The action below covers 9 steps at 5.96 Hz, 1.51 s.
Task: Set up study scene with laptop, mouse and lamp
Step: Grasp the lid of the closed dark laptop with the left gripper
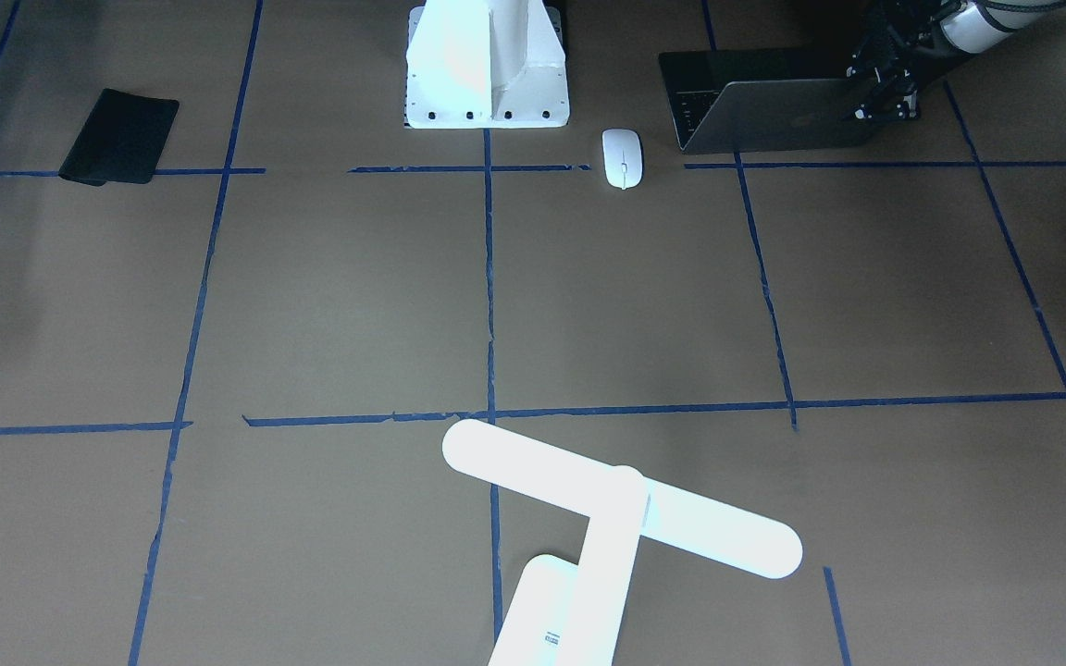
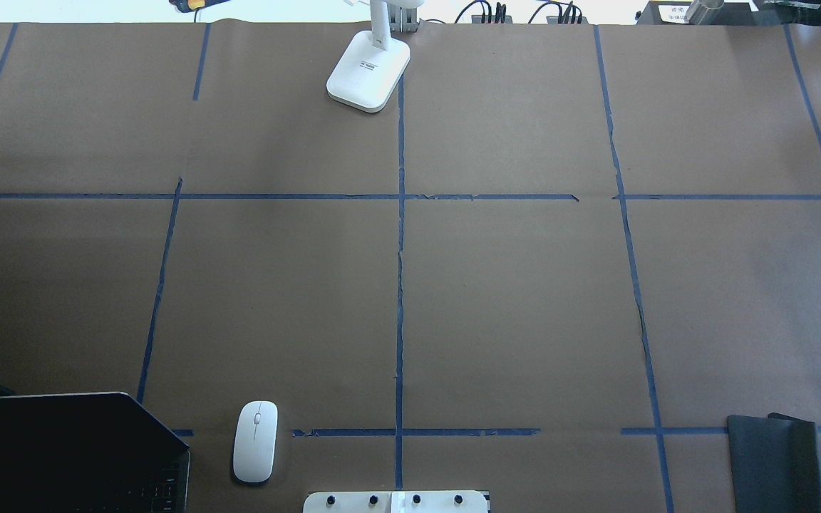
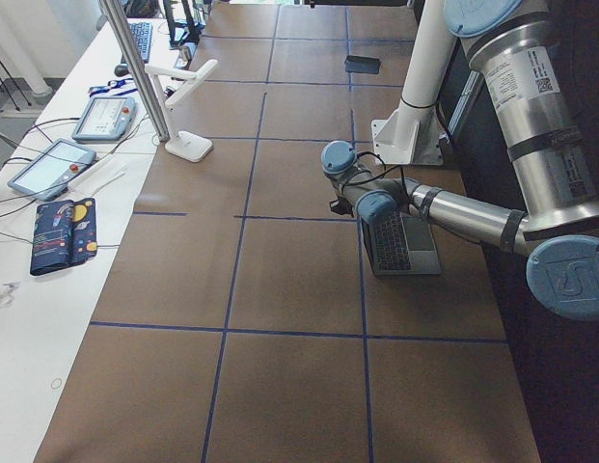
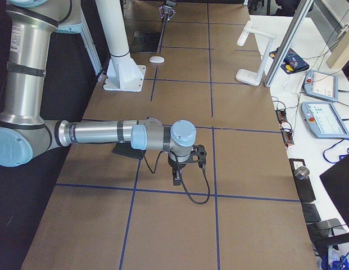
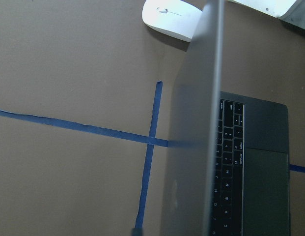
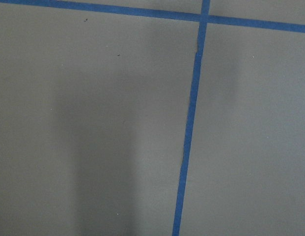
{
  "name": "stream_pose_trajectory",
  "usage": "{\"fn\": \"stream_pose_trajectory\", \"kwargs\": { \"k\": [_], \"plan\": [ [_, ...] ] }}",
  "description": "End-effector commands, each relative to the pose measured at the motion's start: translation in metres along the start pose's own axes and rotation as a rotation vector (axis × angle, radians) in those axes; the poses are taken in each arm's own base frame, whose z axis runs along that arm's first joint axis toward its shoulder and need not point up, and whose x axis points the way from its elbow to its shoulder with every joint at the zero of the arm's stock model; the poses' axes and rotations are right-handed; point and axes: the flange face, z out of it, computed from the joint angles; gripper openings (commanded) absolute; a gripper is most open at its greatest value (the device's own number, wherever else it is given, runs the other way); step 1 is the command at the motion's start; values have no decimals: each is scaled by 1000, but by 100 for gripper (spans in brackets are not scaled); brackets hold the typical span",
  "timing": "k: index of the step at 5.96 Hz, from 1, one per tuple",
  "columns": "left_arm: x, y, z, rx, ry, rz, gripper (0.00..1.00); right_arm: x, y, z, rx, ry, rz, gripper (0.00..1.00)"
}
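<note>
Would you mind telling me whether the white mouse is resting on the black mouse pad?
No, the mouse lies on bare brown paper beside the laptop, far from the mouse pad.

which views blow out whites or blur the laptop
Front-facing view: the white T-shaped lamp and the white bolt-holed pedestal are overexposed, nearly featureless. Left wrist view: the lid of the slim grey metal laptop is blurred; its keys are sharper.

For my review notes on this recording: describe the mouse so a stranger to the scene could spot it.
Find the white bolt-holed pedestal at the bottom edge of the overhead view. On the robot's left of it, between it and the half-open grey laptop, lies the mouse. It is the only small white oval there, with a thin grey line down its front.
</note>
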Motion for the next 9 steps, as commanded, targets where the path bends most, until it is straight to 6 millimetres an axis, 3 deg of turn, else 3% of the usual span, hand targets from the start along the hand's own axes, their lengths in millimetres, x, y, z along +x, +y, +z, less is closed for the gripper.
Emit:
{"fn": "stream_pose_trajectory", "kwargs": {
  "k": [1, 2, 5, 6, 9],
  "plan": [
    [2, -9, -3, 15, 1, 22, 0, 0, 0, 0, 1, 0, -1, 100],
    [1, -26, -7, 40, -9, 64, 0, 0, -1, 0, 2, 0, -2, 100],
    [-15, -36, -23, 64, -69, 225, 0, -1, -2, -1, 3, 0, -3, 100],
    [-26, -48, -35, 74, -106, 259, 0, -2, -3, -2, 5, 0, -5, 100],
    [-98, -120, -101, -1, -192, 312, 0, -2, -3, -2, 5, 0, -4, 100]
  ]
}}
